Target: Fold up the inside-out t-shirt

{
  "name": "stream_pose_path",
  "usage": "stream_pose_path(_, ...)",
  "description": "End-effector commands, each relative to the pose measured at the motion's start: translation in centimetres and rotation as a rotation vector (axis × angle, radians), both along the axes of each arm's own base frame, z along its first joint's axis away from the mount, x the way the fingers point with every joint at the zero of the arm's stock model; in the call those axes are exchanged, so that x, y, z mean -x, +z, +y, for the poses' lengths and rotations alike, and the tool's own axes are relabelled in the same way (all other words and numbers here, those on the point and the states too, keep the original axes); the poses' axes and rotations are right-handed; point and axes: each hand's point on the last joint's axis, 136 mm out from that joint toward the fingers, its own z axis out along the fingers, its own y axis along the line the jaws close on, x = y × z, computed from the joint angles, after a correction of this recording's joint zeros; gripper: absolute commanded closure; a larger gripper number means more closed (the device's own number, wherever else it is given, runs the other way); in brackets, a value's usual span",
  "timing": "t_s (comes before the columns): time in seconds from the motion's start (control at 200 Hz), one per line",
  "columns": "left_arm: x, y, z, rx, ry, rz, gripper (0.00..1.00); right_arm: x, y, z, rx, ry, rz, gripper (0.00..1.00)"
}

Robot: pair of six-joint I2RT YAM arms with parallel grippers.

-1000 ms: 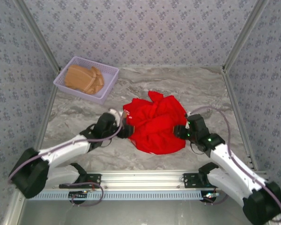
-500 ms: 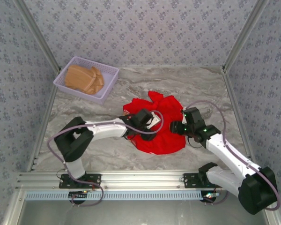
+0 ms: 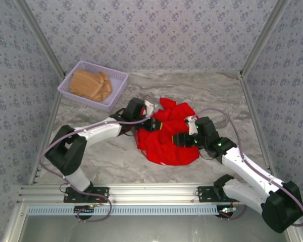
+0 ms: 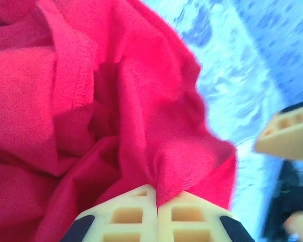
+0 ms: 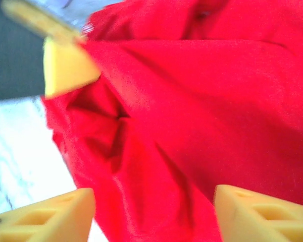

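1. A lilac basket (image 3: 117,86) stood well to the left of the left tool and beyond it, by the far left corner of the worktop (image 3: 91,138). A folded tan garment (image 3: 91,84) lay inside it.
2. The left tool (image 3: 152,114) reached in from the left to the far left edge of the inside-out t-shirt (image 3: 166,146). In the left wrist view, its two yellow fingers (image 4: 126,218) were pressed together with a ridge of red cloth pinched between the tips. A stitched hem ran just ahead of that tool and to its left. Bare marbled worktop showed ahead and to its right.
3. The inside-out t-shirt lay crumpled in a heap on the worktop between the two tools. Most of it was on the near side of the left tool and to the left of the right tool.
4. The right tool (image 3: 184,136) lay over the right part of the heap, pointing left toward the left tool and close to it. In the right wrist view, its fingers (image 5: 45,214) were spread wide, with red cloth across the gap ahead of them. Whether the tips touched the cloth could not be told.
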Motion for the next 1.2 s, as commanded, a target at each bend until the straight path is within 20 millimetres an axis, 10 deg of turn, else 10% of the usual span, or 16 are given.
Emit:
stream_pose_path(0.0,1.9,5.0,-0.5,0.229,-0.03,0.148,1.0,-1.1,0.7,1.7,0.055,0.046,-0.126,0.22)
stream_pose_path(0.225,3.4,6.2,0.2,0.222,-0.077,0.131,1.0,-5.9,-1.7,1.6,0.246,-0.02,-0.227,0.16)
stream_pose_path(0.425,0.6,3.1,5.1,-0.079,0.151,-0.023,1.0,-4.0,2.4,5.0,-0.144,0.189,-0.092,0.96)
stream_pose_path(0.565,-1.8,2.2,10.4,-0.304,0.375,-0.186,0.55,-1.3,6.8,5.8,-0.467,0.279,0.004,1.0)
stream_pose_path(0.824,8.5,9.0,4.5,0.062,-0.028,-0.331,0.38,-1.7,8.2,5.8,-0.588,0.208,0.122,1.0)
stream_pose_path(0.939,11.8,7.9,1.4,0.115,-0.213,-0.26,0.4,-1.8,8.0,5.7,-0.567,0.196,0.157,1.0)
stream_pose_path(1.079,9.8,4.8,-0.5,-0.049,-0.199,-0.251,0.43,-1.0,7.5,5.0,-0.502,0.191,0.202,1.0)
stream_pose_path(1.194,5.1,3.7,1.7,-0.264,0.014,-0.38,0.38,-0.7,7.9,4.2,-0.472,0.195,0.191,1.0)
